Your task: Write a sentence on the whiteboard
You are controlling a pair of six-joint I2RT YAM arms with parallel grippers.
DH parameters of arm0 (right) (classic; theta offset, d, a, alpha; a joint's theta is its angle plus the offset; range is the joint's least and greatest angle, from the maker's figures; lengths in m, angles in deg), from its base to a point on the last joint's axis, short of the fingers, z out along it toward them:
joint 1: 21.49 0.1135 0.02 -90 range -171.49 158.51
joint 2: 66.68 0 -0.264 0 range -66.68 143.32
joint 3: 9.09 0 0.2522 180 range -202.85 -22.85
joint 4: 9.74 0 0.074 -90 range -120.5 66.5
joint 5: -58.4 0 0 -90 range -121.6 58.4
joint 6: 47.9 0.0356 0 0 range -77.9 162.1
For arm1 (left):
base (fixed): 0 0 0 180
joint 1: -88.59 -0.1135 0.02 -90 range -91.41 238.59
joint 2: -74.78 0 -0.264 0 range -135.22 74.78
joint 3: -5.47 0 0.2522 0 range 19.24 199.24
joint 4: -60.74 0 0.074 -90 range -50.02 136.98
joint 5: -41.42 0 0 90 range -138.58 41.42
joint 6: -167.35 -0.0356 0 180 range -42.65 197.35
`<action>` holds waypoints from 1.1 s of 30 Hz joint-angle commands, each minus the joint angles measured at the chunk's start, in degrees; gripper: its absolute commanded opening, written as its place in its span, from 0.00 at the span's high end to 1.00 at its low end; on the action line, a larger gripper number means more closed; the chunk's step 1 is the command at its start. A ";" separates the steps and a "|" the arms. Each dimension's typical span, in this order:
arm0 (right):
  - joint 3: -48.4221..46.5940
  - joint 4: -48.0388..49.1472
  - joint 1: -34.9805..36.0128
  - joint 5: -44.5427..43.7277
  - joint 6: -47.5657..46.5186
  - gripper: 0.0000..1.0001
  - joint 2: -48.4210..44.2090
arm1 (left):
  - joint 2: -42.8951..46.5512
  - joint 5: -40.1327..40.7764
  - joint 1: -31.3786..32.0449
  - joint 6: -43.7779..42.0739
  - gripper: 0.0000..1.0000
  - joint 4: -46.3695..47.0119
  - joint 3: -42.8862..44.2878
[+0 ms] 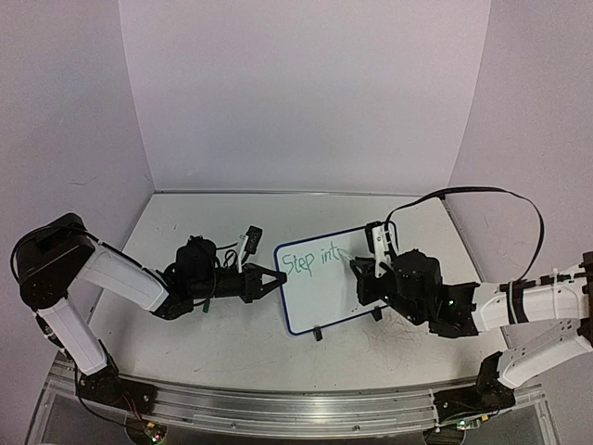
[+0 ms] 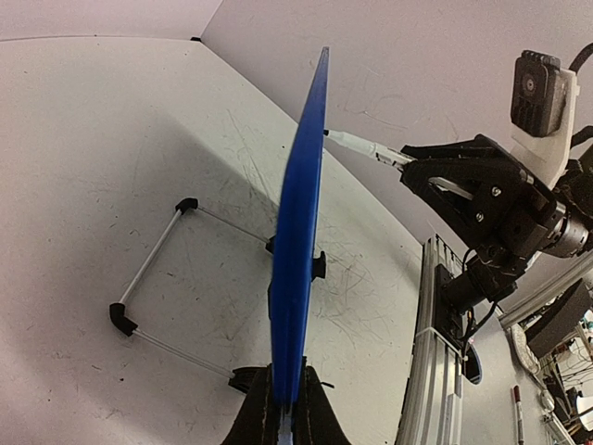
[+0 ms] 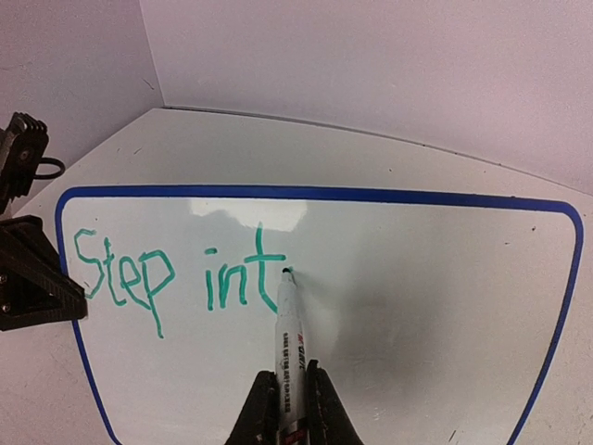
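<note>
The scuffed white bench point(image 1: 185, 222) carries the whiteboard point(image 1: 324, 301) near its middle, propped up between the two arms. The left tool point(image 1: 275, 277) is clamped on the board's left edge. The right tool point(image 3: 289, 413) grasps a white-barrelled marker point(image 3: 288, 334), its tip touching the board just after the green sentence point(image 3: 176, 278), which reads "Step int".

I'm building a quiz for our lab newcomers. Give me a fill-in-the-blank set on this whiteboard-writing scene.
1. The green handwritten lettering on the small blue-rimmed white whiteboard reads "Step ____".
2. The right pincer is shut on a white ____ whose tip touches the board.
3. The left pincer clamps the whiteboard's ____ edge, seen from the top camera.
Missing words: int; marker; left.
</note>
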 commanded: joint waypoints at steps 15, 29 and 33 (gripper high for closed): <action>3.08 -2.40 -0.26 -1.20 2.59 1.00 -1.68 | 0.97 -0.52 0.73 -1.03 1.00 -3.94 1.62; 1.12 0.56 -0.77 -3.72 1.38 1.00 -1.26 | 1.38 -0.43 0.73 -1.19 1.00 -4.08 1.26; 0.36 1.21 -0.99 -3.63 0.72 1.00 -0.59 | 1.60 -0.39 0.73 -1.17 1.00 -4.05 0.94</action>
